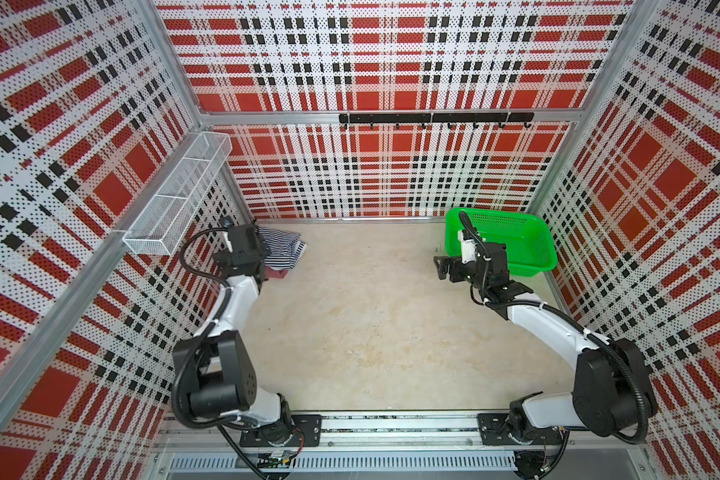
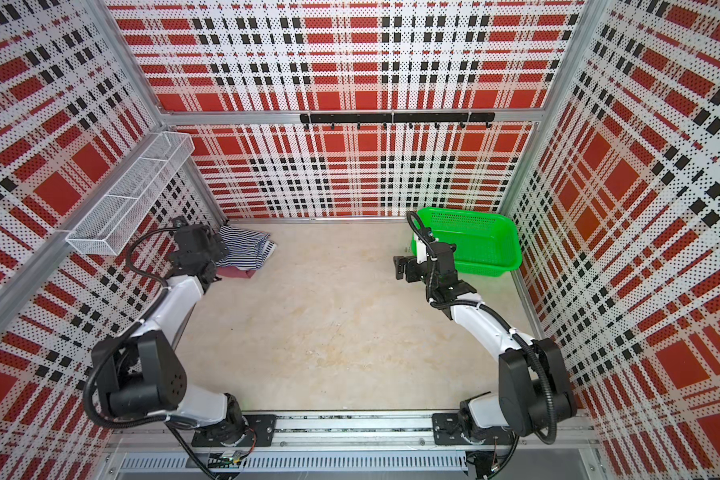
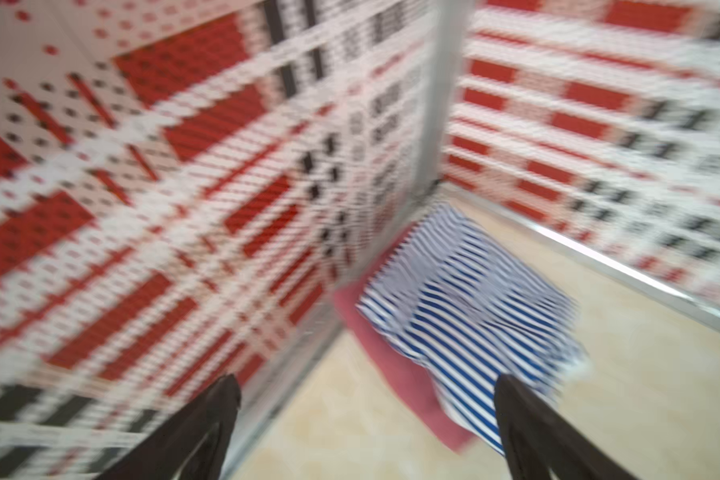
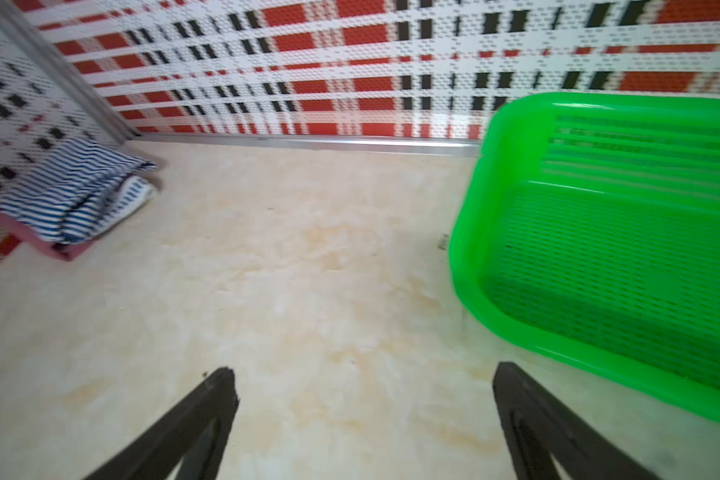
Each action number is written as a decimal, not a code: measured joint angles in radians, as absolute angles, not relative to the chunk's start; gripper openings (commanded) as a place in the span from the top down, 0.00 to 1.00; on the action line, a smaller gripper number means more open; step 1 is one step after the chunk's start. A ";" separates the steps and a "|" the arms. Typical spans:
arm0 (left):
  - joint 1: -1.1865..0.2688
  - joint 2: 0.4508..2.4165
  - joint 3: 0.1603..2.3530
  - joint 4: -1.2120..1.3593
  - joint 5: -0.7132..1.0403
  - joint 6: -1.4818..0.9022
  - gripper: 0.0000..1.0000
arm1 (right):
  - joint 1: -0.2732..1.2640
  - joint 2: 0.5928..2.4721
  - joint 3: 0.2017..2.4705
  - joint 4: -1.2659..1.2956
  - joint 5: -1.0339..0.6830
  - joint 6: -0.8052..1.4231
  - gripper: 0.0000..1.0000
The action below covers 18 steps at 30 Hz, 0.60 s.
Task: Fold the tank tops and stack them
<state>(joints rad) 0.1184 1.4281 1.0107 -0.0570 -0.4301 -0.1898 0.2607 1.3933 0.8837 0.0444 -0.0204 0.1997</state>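
The two tank tops sit as one pile at the far side of the table (image 1: 371, 324) from the green basket (image 1: 499, 212), tucked into the opposite back corner where the two walls meet. The striped top (image 1: 281, 245) lies folded on the maroon top (image 1: 278, 272), and only a strip of maroon peeks out from beneath it on the side nearest the arms. The striped one's folds gape a little on the edge facing the basket, so I'd call the pile slightly loose rather than crisp.

The left gripper (image 3: 366, 384) hangs just over the near edge of that pile with its jaws spread wide and nothing between them. To my eye that looks like a let-go, with the cloth resting on its own.

The right gripper (image 4: 363, 368) is just beside the basket's front corner, above bare table, jaws likewise apart and empty, and it points toward the back wall. The basket holds nothing, so I judge the folding and stacking all but finished.
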 measured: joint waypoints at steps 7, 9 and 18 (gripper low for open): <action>-0.132 1.306 0.633 0.122 -0.469 -0.224 0.02 | 0.128 1.410 0.705 0.126 0.136 0.150 0.00; -0.147 1.309 0.577 0.183 -0.476 -0.218 0.02 | 0.121 1.426 0.643 0.199 0.149 0.145 0.00; -0.136 1.475 0.549 0.543 -0.480 -0.118 0.02 | 0.112 1.499 0.496 0.520 0.178 0.139 0.00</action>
